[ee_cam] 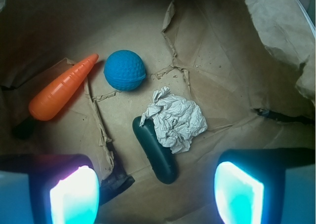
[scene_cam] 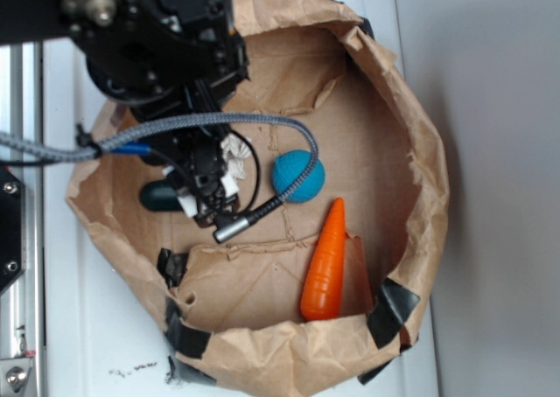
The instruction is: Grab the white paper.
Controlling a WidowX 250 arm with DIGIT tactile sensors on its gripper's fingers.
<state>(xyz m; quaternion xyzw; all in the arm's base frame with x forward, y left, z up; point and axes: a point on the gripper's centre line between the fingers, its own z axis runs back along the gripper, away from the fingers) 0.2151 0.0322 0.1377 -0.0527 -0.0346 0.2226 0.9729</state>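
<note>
The white paper (ee_cam: 175, 119) is a crumpled off-white wad lying on the floor of the brown paper bag, touching the dark green cucumber-shaped toy (ee_cam: 155, 150). In the exterior view only a corner of the paper (scene_cam: 236, 152) shows behind the arm. My gripper (ee_cam: 157, 194) is open and empty, jaws wide apart, hovering above the bag floor with the paper ahead of and between the fingertips (ee_cam: 74, 197). In the exterior view the gripper (scene_cam: 210, 191) hangs over the paper.
A blue ball (ee_cam: 125, 70) and an orange carrot toy (ee_cam: 61, 88) lie beyond the paper; both also show in the exterior view, ball (scene_cam: 293, 171), carrot (scene_cam: 325, 261). The bag's raised walls (scene_cam: 420, 178) ring everything. A grey cable (scene_cam: 262, 121) loops over the ball.
</note>
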